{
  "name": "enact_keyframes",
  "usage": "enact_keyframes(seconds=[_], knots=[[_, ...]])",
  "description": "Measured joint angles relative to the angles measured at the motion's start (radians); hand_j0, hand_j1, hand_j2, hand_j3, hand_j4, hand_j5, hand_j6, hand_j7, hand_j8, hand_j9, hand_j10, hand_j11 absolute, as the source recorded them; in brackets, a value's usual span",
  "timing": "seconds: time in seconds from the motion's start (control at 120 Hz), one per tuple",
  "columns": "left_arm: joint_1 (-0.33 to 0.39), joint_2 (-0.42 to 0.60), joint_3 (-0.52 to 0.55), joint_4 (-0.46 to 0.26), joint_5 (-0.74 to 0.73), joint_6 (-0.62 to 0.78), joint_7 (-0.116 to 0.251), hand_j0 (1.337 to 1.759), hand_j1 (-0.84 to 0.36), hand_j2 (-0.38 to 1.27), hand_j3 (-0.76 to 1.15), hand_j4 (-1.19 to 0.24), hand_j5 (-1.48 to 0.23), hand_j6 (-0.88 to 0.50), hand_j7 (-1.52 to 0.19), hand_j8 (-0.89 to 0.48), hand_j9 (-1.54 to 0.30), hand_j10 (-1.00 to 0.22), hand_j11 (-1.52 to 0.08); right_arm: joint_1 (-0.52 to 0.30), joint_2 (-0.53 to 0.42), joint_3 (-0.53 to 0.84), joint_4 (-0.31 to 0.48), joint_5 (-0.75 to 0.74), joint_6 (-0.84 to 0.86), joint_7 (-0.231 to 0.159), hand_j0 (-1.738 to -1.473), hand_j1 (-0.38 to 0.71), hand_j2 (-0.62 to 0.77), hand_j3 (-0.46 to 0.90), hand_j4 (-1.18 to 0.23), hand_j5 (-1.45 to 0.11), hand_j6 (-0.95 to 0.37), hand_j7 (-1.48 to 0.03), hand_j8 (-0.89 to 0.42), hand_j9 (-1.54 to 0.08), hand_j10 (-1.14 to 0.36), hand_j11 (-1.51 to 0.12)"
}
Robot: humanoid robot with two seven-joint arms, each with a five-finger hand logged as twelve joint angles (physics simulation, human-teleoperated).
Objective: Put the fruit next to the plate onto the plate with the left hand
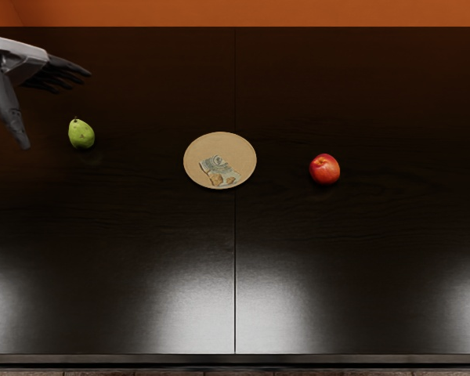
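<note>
Count: one plate, two fruits (one pear, one apple), one hand in view.
Plate (197,150): round, tan, with a grey and brown pattern on its lower half. It lies flat near the middle of the bench and carries no fruit.
Pear (81,134): green, with its stem end up. It rests on the bench at 9 o'clock from the plate, well apart from it.
Apple (324,169): red, with a paler patch on top. It rests on the bench at 3 o'clock from the plate, somewhat nearer to it than the pear is, and clear of the rim.
Left hand (33,67): comes in from the left edge at the far corner, at 10 o'clock from the plate. Its dark fingers (63,72) are stretched out towards 3 o'clock, loosely spread, and hold nothing. It hangs at 11 o'clock from the pear, near it but not touching.
Bench (360,266): dark and glossy, with one seam running from 12 to 6 o'clock under the plate's right half and pale glare along the near edge.
Wall (235,11): an orange strip along the far edge.
</note>
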Motion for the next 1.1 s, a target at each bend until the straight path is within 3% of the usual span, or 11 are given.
enact_keyframes(seconds=[0.392, 0.483, 0.567, 0.633, 0.667, 0.725, 0.842, 0.892, 0.958, 1.033, 1.1], knots=[[0.004, -0.003, -0.008, 0.003, 0.002, 0.0, 0.017, 1.658, 0.3, 0.01, 0.0, -0.04, -0.05, -0.04, -0.05, -0.04, -0.05, -0.04, -0.05, -0.002, 0.0, -0.008, -0.002, -0.003, 0.0, 0.0, -1.658, -0.35, 0.0, 0.0, 0.0, 0.0, 0.0, 0.0, 0.0, 0.0, 0.0, 0.0], [0.032, -0.042, -0.019, 0.042, -0.003, 0.0, 0.024, 1.658, 0.31, 0.01, 0.0, -0.04, -0.05, -0.04, -0.05, -0.04, -0.05, -0.04, -0.05, -0.002, 0.0, -0.008, -0.002, -0.003, 0.0, 0.0, -1.658, -0.35, 0.0, 0.0, 0.0, 0.0, 0.0, 0.0, 0.0, 0.0, 0.0, 0.0], [-0.008, -0.08, -0.005, 0.063, -0.032, 0.0, 0.025, 1.658, 0.31, 0.01, 0.0, -0.04, -0.04, -0.04, -0.04, -0.04, -0.04, -0.04, -0.04, -0.002, 0.0, -0.008, -0.002, -0.003, 0.0, 0.0, -1.658, -0.35, 0.0, 0.0, 0.0, 0.0, 0.0, 0.0, 0.0, 0.0, 0.0, 0.0], [-0.036, -0.179, 0.054, 0.069, -0.075, 0.0, 0.031, 1.658, 0.31, 0.01, 0.0, -0.03, -0.04, -0.03, -0.04, -0.03, -0.04, -0.03, -0.04, -0.002, 0.0, -0.008, -0.002, -0.003, 0.0, 0.0, -1.658, -0.35, 0.0, 0.0, 0.0, 0.0, 0.0, 0.0, 0.0, 0.0, 0.0, 0.0], [-0.037, -0.243, 0.094, 0.071, -0.119, 0.006, 0.054, 1.658, 0.31, 0.01, 0.0, -0.03, -0.04, -0.03, -0.04, -0.03, -0.04, -0.03, -0.04, -0.002, 0.0, -0.008, -0.002, -0.003, 0.0, 0.0, -1.658, -0.35, 0.0, 0.0, 0.0, 0.0, 0.0, 0.0, 0.0, 0.0, 0.0, 0.0], [-0.034, -0.3, 0.147, 0.073, -0.202, 0.065, 0.137, 1.658, 0.31, 0.01, 0.0, -0.03, -0.04, -0.03, -0.04, -0.03, -0.04, -0.03, -0.04, -0.002, 0.0, -0.008, -0.002, -0.003, 0.0, 0.0, -1.658, -0.35, 0.0, 0.0, 0.0, 0.0, 0.0, 0.0, 0.0, 0.0, 0.0, 0.0], [-0.004, -0.309, 0.206, 0.075, -0.285, 0.231, 0.304, 1.658, 0.32, 0.01, 0.0, -0.03, -0.04, -0.03, -0.04, -0.03, -0.04, -0.03, -0.04, -0.002, 0.0, -0.008, -0.002, -0.003, 0.0, 0.0, -1.658, -0.35, 0.0, 0.0, 0.0, 0.0, 0.0, 0.0, 0.0, 0.0, 0.0, 0.0], [0.029, -0.315, 0.206, 0.078, -0.301, 0.283, 0.359, 1.658, 0.32, 0.01, 0.0, -0.03, -0.04, -0.03, -0.04, -0.03, -0.04, -0.03, -0.04, -0.002, 0.0, -0.008, -0.002, -0.003, 0.0, 0.0, -1.658, -0.35, 0.0, 0.0, 0.0, 0.0, 0.0, 0.0, 0.0, 0.0, 0.0, 0.0], [0.115, -0.316, 0.158, 0.104, -0.296, 0.326, 0.404, 1.658, 0.32, 0.01, 0.0, -0.03, -0.03, -0.03, -0.03, -0.03, -0.03, -0.03, -0.03, -0.002, 0.0, -0.008, -0.002, -0.003, 0.0, 0.0, -1.658, -0.35, 0.0, 0.0, 0.0, 0.0, 0.0, 0.0, 0.0, 0.0, 0.0, 0.0], [0.256, -0.336, 0.051, 0.194, -0.251, 0.351, 0.431, 1.658, 0.32, 0.01, 0.0, -0.03, -0.03, -0.03, -0.03, -0.03, -0.03, -0.03, -0.03, -0.002, 0.0, -0.008, -0.002, -0.003, 0.0, 0.0, -1.658, -0.35, 0.0, 0.0, 0.0, 0.0, 0.0, 0.0, 0.0, 0.0, 0.0, 0.0], [0.301, -0.346, -0.032, 0.277, -0.205, 0.362, 0.442, 1.658, 0.32, 0.0, 0.0, -0.03, -0.03, -0.03, -0.03, -0.03, -0.03, -0.02, -0.03, -0.002, 0.0, -0.008, -0.002, -0.003, 0.0, 0.0, -1.658, -0.35, 0.0, 0.0, 0.0, 0.0, 0.0, 0.0, 0.0, 0.0, 0.0, 0.0]])
